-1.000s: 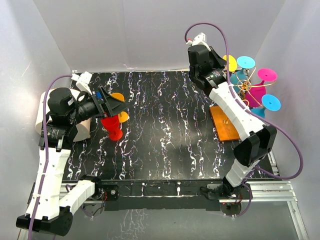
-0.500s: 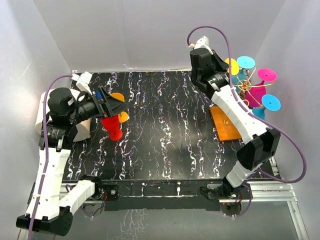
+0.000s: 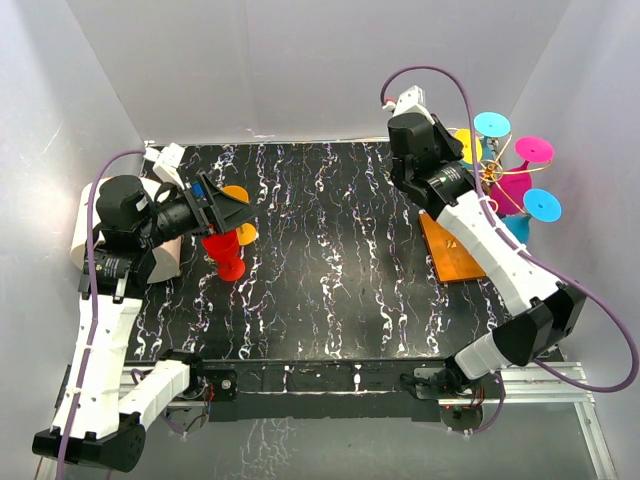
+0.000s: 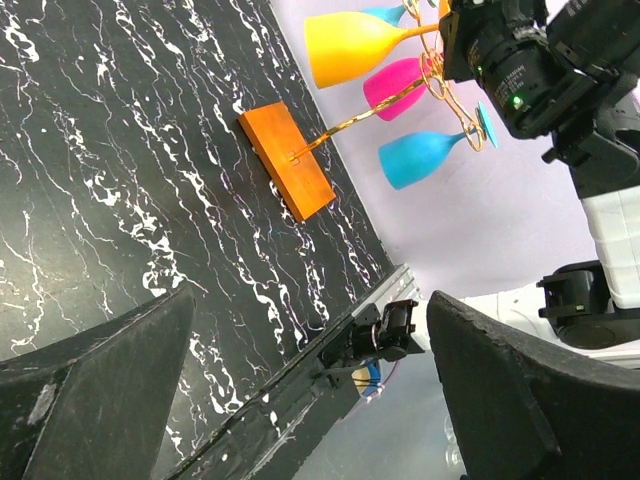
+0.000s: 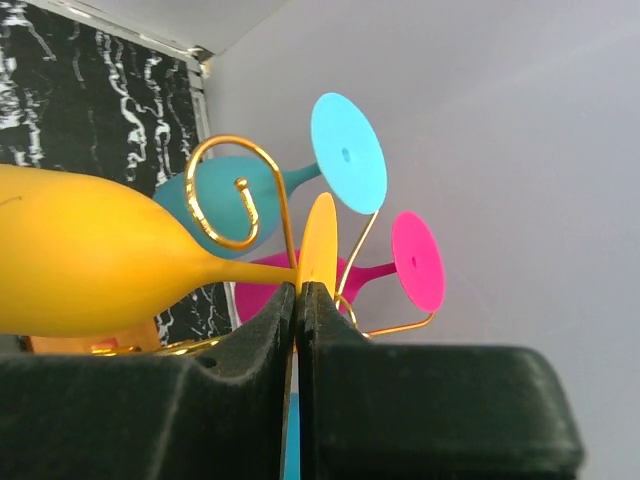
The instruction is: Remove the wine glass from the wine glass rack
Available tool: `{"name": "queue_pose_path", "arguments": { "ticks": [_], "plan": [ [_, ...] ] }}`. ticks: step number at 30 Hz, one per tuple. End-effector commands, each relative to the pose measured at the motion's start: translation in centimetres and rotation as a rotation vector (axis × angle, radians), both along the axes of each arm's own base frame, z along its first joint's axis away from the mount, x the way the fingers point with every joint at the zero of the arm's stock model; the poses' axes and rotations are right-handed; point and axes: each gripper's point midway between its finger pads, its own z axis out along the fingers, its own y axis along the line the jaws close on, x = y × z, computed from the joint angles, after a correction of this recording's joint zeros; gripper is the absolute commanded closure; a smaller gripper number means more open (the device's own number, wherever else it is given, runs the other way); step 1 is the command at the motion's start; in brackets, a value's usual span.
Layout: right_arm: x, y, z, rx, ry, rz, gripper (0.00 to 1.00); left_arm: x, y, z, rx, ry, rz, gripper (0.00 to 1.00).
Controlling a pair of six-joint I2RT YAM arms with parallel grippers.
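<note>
- Since a second ago, the left arm is unmoved. The right arm's wrist has swung right toward the rack, and its elbow has pushed out to the near right corner.
- Left gripper [image 3: 228, 208]: jaws spread wide with nothing between them. It hangs over the left side of the table [image 3: 330, 260], just beside a red glass [image 3: 226, 256] and an orange glass [image 3: 240, 222].
- Wine glass rack [image 3: 445, 258]: orange base at the table's right edge, gold wire stem rising from it, glasses hung off the curled hooks at far right.
- Right gripper [image 5: 298, 292]: fingers pressed together, pinching the thin foot of the yellow wine glass [image 5: 95, 255] edge-on, close to where stem meets foot.
- The yellow glass is not yet off the rack. Its stem runs just below a gold hook [image 5: 225, 190]; I cannot tell whether the two touch. A cyan glass [image 5: 348, 152] and a magenta glass [image 5: 417, 262] hang behind.
- Key relation: in the right wrist view the glass's long axis runs crosswise to the fingers, bowl left, foot at the tips. The right arm is on it; the left is well apart.
- Judgement: the stem should leave by the hook's open side. A blind pull risks snagging it or tipping the rack.
</note>
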Motion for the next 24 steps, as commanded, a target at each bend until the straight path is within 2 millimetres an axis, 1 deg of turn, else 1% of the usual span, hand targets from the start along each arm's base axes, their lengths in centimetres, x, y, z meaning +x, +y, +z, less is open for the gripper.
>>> {"name": "queue_pose_path", "arguments": {
  "ticks": [1, 4, 8, 11, 13, 15, 18, 19, 22, 24],
  "plan": [
    [-1.2, 1.7, 1.6, 0.112, -0.074, 0.088, 1.0, -0.1, -0.5, 0.3, -0.031, -0.005, -0.03, 0.01],
    [-0.7, 3.5, 1.8, 0.176, -0.084, 0.162, 1.0, 0.0, -0.8, 0.2, -0.058, 0.007, -0.037, 0.01],
    [0.1, 6.6, 1.4, 0.196, -0.068, 0.22, 1.0, 0.1, -0.9, 0.0, -0.082, 0.028, -0.037, 0.01],
    [0.3, 8.8, 1.7, 0.239, -0.074, 0.262, 1.0, 0.1, -0.9, -0.4, -0.092, 0.048, -0.029, 0.01],
    [0.2, 10.2, 2.2, 0.296, -0.089, 0.299, 1.0, 0.1, -1.0, -0.6, -0.1, 0.06, -0.026, 0.01],
    [-0.1, 11.3, 3.0, 0.379, -0.115, 0.336, 1.0, 0.2, -1.0, -0.7, -0.108, 0.071, -0.025, 0.01],
    [-0.9, 12.8, 4.4, 0.578, -0.173, 0.389, 1.0, 0.4, -1.2, -0.3, -0.133, 0.074, -0.026, 0.01],
    [-1.2, 13.6, 4.8, 0.651, -0.179, 0.425, 1.0, 0.5, -1.3, -0.2, -0.146, 0.074, -0.027, 0.01],
    [-2.5, 16.2, 5.4, 0.847, -0.176, 0.534, 1.0, 0.7, -1.7, 1.0, -0.208, 0.046, -0.043, 0.01],
    [-3.4, 17.7, 5.2, 0.959, -0.156, 0.595, 1.0, 0.7, -1.7, 2.1, -0.258, 0.013, -0.039, 0.01]
  ]
}}
